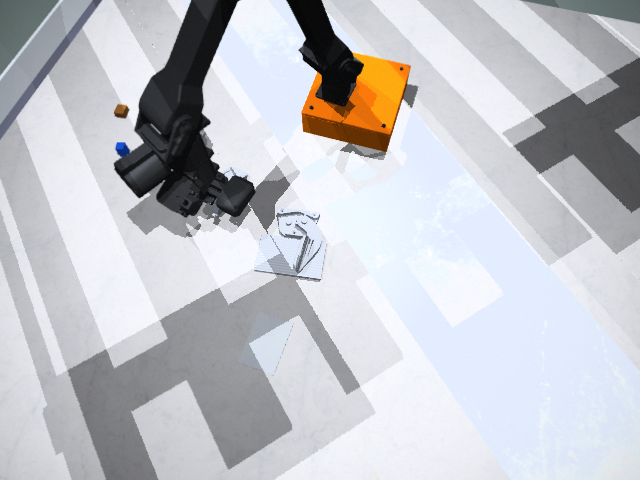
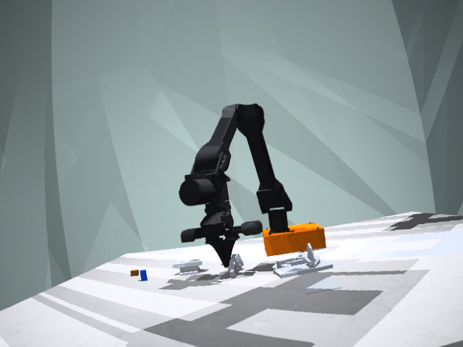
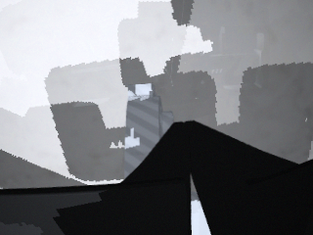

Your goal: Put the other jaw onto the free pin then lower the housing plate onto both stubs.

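Tool (image 1: 212, 195) (image 2: 226, 265) (image 3: 184, 132) shut, tips beside pale part (image 1: 236, 172) (image 2: 236, 264) (image 3: 143, 132), well apart from blue block (image 1: 122, 148) (image 2: 143, 275).
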`<state>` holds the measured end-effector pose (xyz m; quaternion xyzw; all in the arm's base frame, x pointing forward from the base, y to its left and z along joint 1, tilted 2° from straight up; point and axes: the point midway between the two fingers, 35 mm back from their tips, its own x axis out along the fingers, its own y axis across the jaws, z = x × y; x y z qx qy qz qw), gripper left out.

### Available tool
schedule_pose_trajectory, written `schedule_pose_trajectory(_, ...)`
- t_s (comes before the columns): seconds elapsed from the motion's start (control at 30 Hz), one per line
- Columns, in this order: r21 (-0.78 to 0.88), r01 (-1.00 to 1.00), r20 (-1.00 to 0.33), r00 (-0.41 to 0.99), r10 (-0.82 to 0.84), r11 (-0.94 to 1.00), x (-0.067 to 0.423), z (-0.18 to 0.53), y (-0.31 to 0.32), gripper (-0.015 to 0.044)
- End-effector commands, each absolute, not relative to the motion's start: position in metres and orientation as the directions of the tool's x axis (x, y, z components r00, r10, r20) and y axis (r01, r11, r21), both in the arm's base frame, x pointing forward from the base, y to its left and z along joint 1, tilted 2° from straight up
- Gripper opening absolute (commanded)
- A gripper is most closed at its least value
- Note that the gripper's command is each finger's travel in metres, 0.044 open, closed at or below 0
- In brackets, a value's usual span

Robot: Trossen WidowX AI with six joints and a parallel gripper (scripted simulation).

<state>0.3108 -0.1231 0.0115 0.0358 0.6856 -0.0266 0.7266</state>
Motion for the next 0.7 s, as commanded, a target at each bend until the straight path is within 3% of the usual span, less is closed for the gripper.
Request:
schedule_pose_trajectory(0.0, 0.014, 0.091, -0.998, 0.06, 0.009, 0.996, 0.311, 0.012, -0.116, 0.0)
schedule_pose_trajectory(0.53, 0.016, 0.091, -0.998, 0.06, 0.011, 0.996, 0.312, 0.012, -0.096, 0.0)
schedule_pose_trajectory(0.67, 0.014, 0.088, -0.998, 0.058, 0.009, 0.996, 0.311, 0.05, -0.099, 0.0)
